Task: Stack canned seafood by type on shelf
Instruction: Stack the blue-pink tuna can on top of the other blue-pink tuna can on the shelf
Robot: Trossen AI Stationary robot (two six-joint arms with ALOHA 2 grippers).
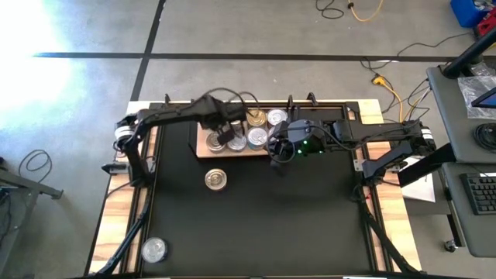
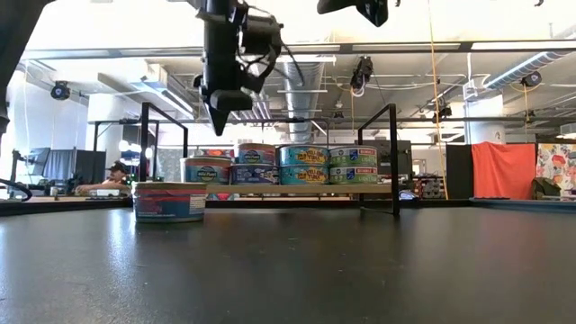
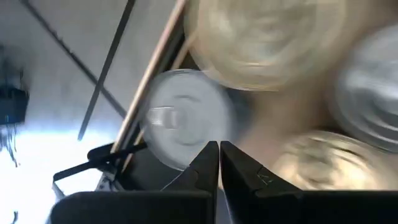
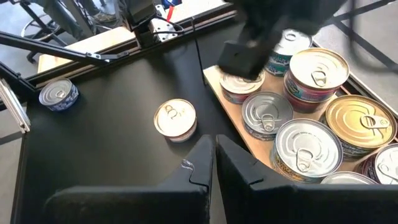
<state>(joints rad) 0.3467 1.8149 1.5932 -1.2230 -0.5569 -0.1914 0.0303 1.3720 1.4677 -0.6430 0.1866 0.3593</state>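
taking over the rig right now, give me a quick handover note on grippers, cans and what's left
Left gripper: shut, empty, above the shelf's left end.
Right gripper: shut, empty, above the table by the shelf's right end.
Done: a group of tins sits on the shelf, some stacked two high.
Left: a gold-lidded tin on the table in front of the shelf, and a silver tin near the front left corner, not yet shelved.

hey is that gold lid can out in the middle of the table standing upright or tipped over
Upright. The gold-lid can sits flat on the black table, lid and pull tab facing up in the right wrist view, and level on its base in the low view.
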